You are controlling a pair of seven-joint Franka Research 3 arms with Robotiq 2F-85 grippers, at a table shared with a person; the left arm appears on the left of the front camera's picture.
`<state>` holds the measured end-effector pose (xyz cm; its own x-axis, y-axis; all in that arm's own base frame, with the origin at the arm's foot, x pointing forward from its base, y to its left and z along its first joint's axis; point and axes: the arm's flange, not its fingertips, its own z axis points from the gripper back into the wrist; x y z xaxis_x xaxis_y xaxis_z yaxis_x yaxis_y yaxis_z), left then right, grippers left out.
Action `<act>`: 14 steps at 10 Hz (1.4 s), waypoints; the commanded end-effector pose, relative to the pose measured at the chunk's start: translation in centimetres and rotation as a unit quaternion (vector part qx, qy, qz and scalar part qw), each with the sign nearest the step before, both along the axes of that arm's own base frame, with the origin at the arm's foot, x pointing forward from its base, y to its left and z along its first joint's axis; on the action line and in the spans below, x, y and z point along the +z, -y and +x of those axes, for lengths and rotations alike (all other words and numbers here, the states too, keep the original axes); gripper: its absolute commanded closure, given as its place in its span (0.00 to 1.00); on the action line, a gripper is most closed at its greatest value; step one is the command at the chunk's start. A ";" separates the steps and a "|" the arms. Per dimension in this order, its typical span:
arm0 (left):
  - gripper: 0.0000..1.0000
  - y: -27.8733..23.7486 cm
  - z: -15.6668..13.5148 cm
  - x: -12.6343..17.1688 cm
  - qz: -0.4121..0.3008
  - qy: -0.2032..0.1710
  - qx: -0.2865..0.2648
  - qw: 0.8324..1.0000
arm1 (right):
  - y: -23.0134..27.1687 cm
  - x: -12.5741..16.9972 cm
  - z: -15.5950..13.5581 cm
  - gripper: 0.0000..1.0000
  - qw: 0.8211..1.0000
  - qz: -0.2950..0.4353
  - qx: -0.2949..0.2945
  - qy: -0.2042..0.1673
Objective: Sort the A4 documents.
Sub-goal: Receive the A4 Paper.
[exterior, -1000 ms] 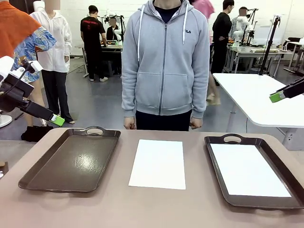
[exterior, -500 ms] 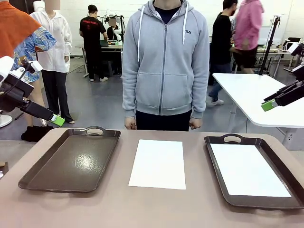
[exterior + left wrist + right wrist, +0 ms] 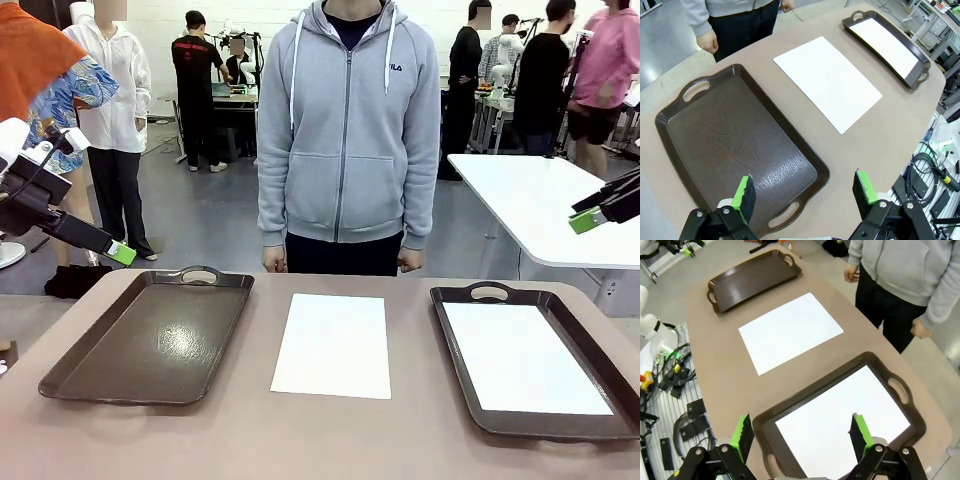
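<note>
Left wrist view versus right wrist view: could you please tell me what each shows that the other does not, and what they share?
Left wrist view: the open left gripper close up, pointed toward the near end of the empty dark brown tray. Right wrist view: the open right gripper close up, pointed toward the plain white paper sheet lying in the second dark brown tray. Shared: both trays, that sheet, the loose white A4 sheet on the beige table between the trays, and the person in a grey hoodie.

dark tray left point(image 3: 150, 340) | dark tray right point(image 3: 455, 350) | person point(image 3: 347, 150) standing beyond table point(image 3: 330, 440)
</note>
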<state>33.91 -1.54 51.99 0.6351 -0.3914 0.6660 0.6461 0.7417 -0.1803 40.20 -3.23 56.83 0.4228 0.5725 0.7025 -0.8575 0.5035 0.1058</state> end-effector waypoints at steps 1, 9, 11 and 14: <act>0.00 -0.1 0.1 -0.1 -0.005 0.000 -0.007 1.000 | 0.0 -1.0 -0.5 0.00 1.000 -0.004 0.010 0.002; 0.00 -0.1 0.1 -0.1 -0.005 0.000 -0.007 1.000 | 0.7 -1.0 -1.2 0.00 1.000 -0.006 -0.007 0.011; 0.00 -0.1 0.1 -0.1 -0.005 0.000 -0.007 1.000 | 0.7 -1.0 -1.2 0.00 1.000 -0.002 0.006 0.013; 0.00 -0.1 0.1 -0.1 -0.005 0.000 -0.007 1.000 | 0.8 -0.3 -0.6 0.00 1.000 -0.002 -0.009 0.001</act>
